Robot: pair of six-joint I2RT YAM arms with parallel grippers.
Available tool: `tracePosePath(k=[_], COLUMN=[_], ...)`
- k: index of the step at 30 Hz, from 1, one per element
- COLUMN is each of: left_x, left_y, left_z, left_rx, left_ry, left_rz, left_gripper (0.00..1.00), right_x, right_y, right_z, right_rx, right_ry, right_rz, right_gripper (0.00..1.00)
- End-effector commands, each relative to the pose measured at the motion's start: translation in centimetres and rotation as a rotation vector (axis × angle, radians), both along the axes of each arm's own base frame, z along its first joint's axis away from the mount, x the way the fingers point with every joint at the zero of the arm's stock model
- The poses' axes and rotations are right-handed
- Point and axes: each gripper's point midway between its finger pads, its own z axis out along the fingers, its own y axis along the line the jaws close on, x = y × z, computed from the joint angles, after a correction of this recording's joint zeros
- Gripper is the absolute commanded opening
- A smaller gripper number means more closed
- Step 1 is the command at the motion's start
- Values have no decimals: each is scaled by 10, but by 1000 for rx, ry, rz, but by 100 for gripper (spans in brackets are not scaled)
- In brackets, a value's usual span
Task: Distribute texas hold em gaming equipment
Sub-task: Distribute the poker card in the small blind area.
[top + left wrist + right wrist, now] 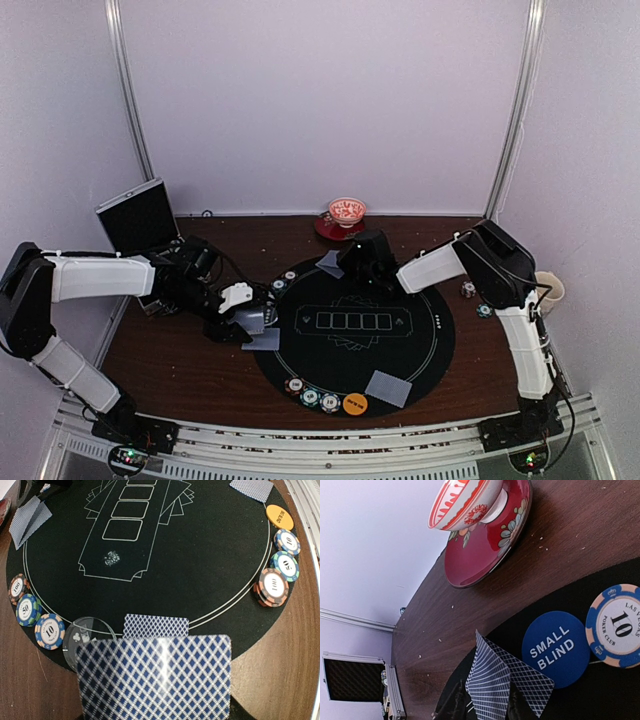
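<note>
Holds a deck of cards (155, 680) clenched in the left gripper (248, 318) over the left edge of the black mat (420, 350), above dealt cards (156, 627) lying on that edge. Straddles two fanned cards (487, 680) at the mat's far edge with the right gripper (342, 265), fingers (451, 705) slightly apart, gripping or released impossible to tell. Shows chips (310, 395), an orange disc (355, 404) and a card pile (388, 388) on the mat's near edge, a SMALL BLIND disc (555, 647) and 10 chip (616, 625) at its far edge.

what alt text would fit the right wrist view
Between the fingers of the right gripper a playing card stands tilted, beside a flat card, a blue SMALL BLIND disc and a 10 chip. A red-and-white bowl sits behind.
</note>
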Motion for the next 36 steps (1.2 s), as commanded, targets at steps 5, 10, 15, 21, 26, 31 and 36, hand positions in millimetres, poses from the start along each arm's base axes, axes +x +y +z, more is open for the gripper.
tracePosePath(k=[5, 10, 15, 21, 26, 31, 36], left_x=[0, 0, 0, 1, 0, 0, 0], left_y=[-5, -5, -5, -5, -5, -6, -5], left_z=[9, 8, 8, 8, 8, 8, 8], left_rx=[-34, -33, -33, -34, -34, -34, -34], left_ry=[-25, -25, -23, -24, -24, -23, -23], left_rz=[-23, -22, -22, -22, -22, -23, -23], left_gripper=[58, 58, 58, 58, 58, 58, 58], right_x=[-5, -7, -8, -9, -11, -10, -6], right_y=[-14, -17, -18, -18, -13, -10, 0], right_z=[1, 3, 1, 4, 11, 11, 5], right_rx=[-71, -113, -168, -212, -237, -267, -257], right_ry=[14, 23, 46, 49, 40, 44, 49], right_rz=[-41, -42, -35, -20, -6, 2, 30], right_gripper=[31, 35, 39, 45, 48, 50, 51])
